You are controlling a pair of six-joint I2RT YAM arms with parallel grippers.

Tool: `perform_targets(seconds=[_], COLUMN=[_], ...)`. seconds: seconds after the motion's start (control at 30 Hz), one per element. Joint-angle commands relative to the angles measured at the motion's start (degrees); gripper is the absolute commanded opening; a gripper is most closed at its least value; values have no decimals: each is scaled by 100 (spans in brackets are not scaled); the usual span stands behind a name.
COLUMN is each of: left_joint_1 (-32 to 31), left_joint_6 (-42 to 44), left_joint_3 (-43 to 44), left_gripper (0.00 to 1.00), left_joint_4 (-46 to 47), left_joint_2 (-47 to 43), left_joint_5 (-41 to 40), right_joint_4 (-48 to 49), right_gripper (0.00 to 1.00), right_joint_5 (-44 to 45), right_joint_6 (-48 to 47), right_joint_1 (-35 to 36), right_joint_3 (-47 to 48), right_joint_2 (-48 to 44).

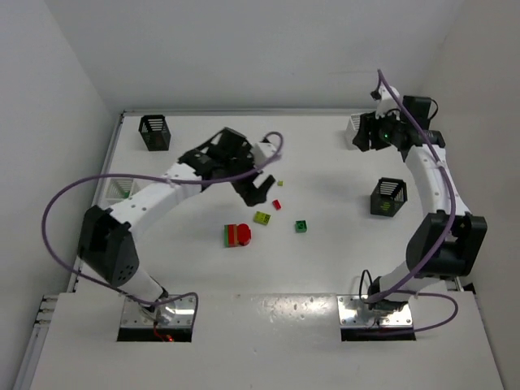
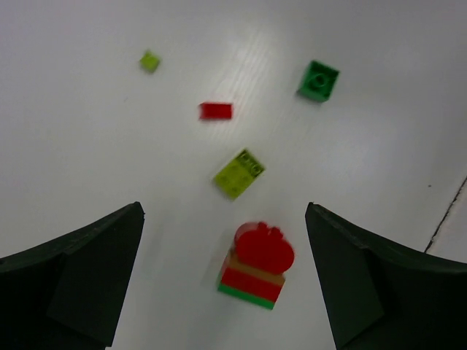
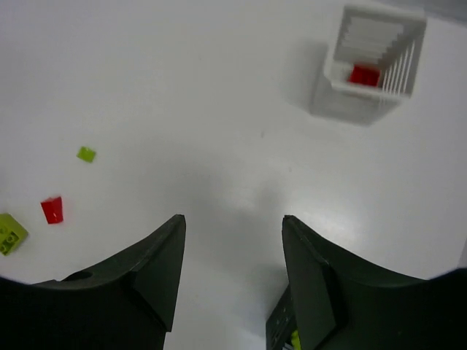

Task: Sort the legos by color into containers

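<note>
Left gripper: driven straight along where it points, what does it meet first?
Probably the yellow-green brick, ahead of the open left gripper; the red-topped stack lies short of where it points. Depth is unclear.

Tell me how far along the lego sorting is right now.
Done: one red piece sits in a white basket. In hand: nothing; both arms' jaws are open and empty, the left ones above the red-topped stack. Left: that stack, a yellow-green brick, a green brick, a small red brick and a tiny yellow-green piece, all loose on the table.
</note>
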Motion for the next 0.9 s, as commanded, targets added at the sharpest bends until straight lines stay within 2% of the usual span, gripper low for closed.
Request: perform_targets(seconds=[0.0, 0.13, 0.23, 0.33, 0.53, 0.87], left_joint_1=[-678, -1617, -1996, -2243, -2314, -2314], left_joint_6=[72, -156, -332, -386, -386, -148], left_joint_3=[390, 531, 532, 872, 1173, 1604], left_gripper=[98, 97, 97, 97, 97, 97], left_joint_4=[388, 759, 1101, 1049, 996, 996], left_joint_2=[442, 1154, 1646, 2243, 2850, 3212], left_joint_5=[-66, -118, -241, -627, -988, -1226], right_joint_4=[-399, -110, 30, 136, 75, 22], right_gripper=[56, 57, 57, 58, 59, 59], right_joint_5=[537, 723, 609, 424, 354, 301], right_joint_6=[607, 1082, 1504, 1732, 1733, 1558], right_joint_1=[-199, -481, -621, -674, -727, -833], right_joint_3=[-527, -1213, -1537, -1732, -1794, -1794], right_joint_2=[-166, -693, -957, -1124, -1125, -1177])
